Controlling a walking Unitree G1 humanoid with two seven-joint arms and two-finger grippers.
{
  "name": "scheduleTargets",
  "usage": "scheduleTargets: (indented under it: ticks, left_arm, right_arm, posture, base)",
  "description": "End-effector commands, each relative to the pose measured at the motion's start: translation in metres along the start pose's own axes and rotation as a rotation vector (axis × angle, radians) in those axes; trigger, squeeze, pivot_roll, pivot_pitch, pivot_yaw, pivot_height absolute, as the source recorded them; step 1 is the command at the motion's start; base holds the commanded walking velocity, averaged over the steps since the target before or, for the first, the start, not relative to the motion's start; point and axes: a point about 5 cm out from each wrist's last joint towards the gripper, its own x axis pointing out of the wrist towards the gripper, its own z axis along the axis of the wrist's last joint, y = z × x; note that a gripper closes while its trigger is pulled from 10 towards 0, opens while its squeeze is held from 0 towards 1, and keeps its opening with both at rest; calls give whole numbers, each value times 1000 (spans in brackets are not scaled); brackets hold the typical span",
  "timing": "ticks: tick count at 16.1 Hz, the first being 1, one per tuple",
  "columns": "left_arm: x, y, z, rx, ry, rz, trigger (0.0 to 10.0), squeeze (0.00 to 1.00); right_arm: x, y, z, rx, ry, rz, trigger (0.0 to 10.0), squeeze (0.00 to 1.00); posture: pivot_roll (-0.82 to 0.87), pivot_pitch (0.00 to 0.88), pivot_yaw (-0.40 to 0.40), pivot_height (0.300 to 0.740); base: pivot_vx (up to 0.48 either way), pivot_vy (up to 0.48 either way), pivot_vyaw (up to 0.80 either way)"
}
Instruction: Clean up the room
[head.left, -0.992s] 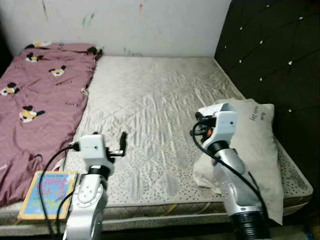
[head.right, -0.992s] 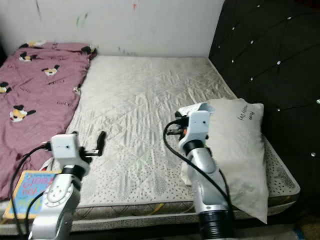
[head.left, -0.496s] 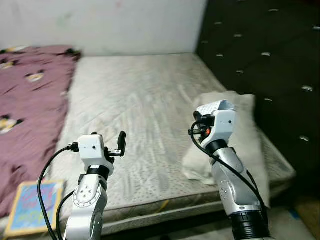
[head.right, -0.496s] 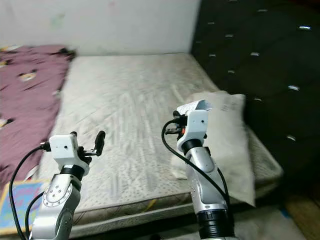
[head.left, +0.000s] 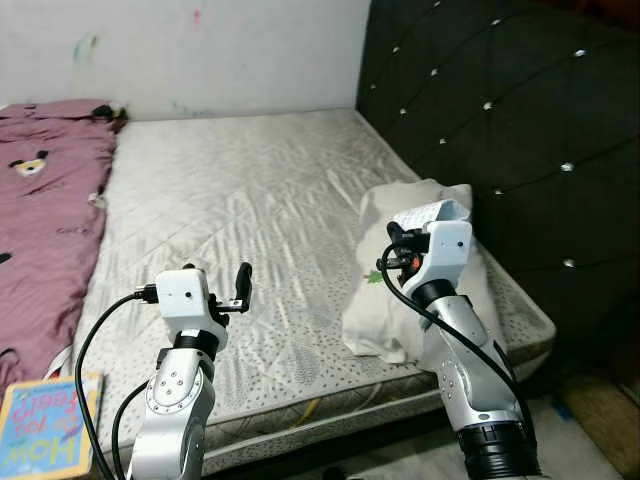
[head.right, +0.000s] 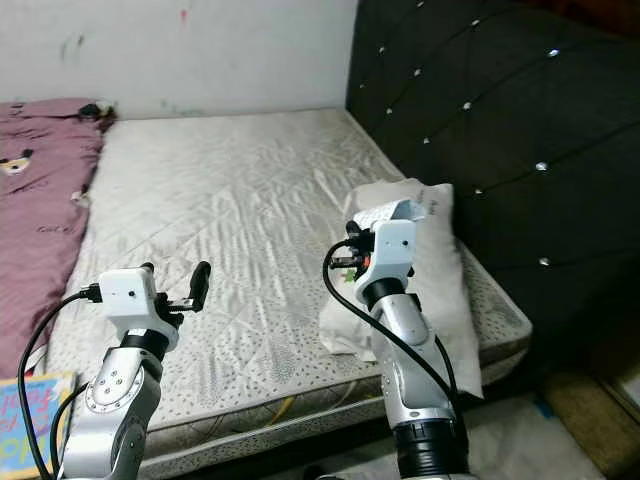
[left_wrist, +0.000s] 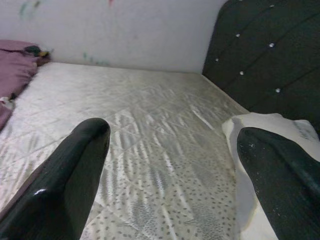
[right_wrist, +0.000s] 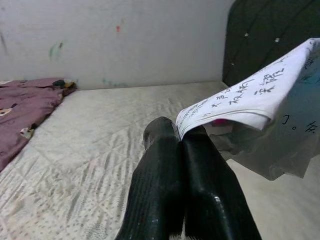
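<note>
We hold our right gripper (right_wrist: 175, 135) pressed shut on a white sheet of paper with handwritten characters (right_wrist: 240, 100), raised above the near right part of the bare quilted grey mattress (head.left: 250, 200), just in front of the off-white pillow (head.left: 400, 300) that lies against the black tufted headboard (head.left: 500, 120). Our left gripper (left_wrist: 170, 165) is spread open and holds nothing, hovering over the mattress's near left part. As we judge it, the clean-up is only begun: the paper is picked up but not yet put anywhere, the crumpled maroon blanket with cartoon prints (head.left: 40, 220) lies bunched along the bed's left side, and a colourful children's book (head.left: 40, 425) sits at the bed's near left corner.
</note>
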Motion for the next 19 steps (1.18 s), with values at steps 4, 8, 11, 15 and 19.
scheduleTargets:
  ticks: [4,8,11,15,19]
  left_arm:
    - [2,-1,1,6,4,-5,10000,0]
    - [2,-1,1,10,4,-4,10000,0]
    - [2,-1,-1,9,7,-4,10000,0]
    - [2,-1,-1,13,4,-5,10000,0]
    - [1,-2,-1,12,3,-7,10000,0]
  right_arm:
    - [2,-2,1,-4,-1,-12,10000,0]
    - [2,-2,0,-6,0,-10,10000,0]
    - [3,-3,0,-11,2,-9,10000,0]
    - [3,-3,-2,-14,8,-3,10000,0]
    - [4,-3,-4,-13,19,-3,10000,0]
  posture:
    - [-18,0,-13,740]
    - [-18,0,-13,740]
    - [-17,0,-15,740]
    - [-15,0,-18,740]
    - [-14,0,-19,740]
  base:
    - [0,362,0]
    - [0,314,0]
    - [0,289,0]
    - [0,257,0]
    - [0,0,-127]
